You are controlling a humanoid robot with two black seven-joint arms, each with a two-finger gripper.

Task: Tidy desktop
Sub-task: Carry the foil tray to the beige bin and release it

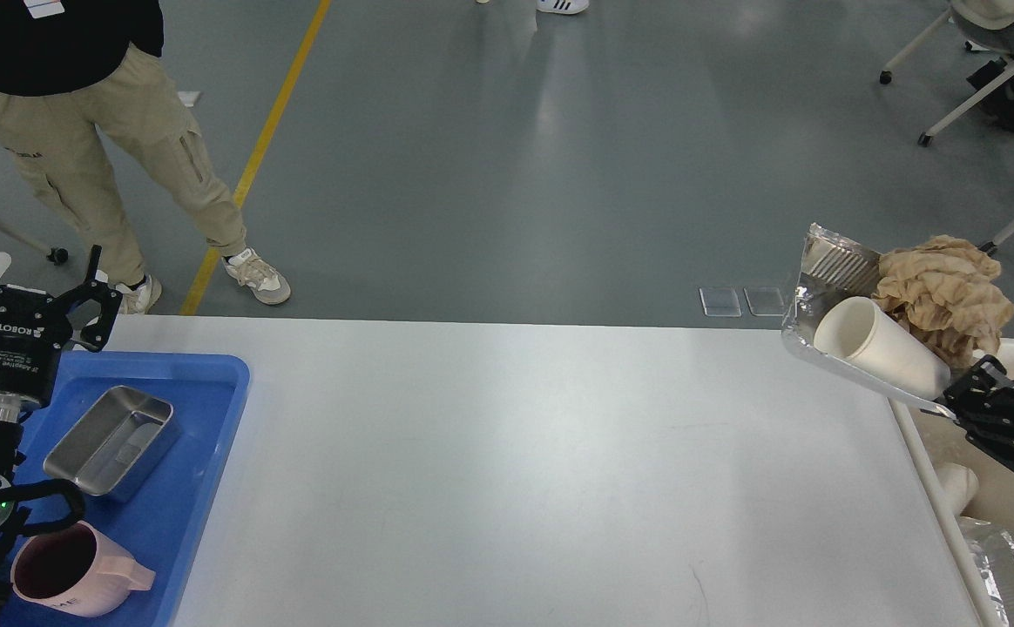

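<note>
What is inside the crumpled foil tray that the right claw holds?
Inside the crumpled silver foil tray lie a white paper cup on its side and crumpled brown paper. The tray floor beneath them is covered.

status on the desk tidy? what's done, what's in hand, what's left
Done: the desktop looks bare in the middle; a metal tin and pink mug sit in the blue tray at its left end.
In hand: the right gripper holds a foil tray by its edge, tilted, carrying a paper cup and crumpled brown paper, at the table's right edge.
Left: releasing that load. The left gripper is open, holding nothing.
</note>
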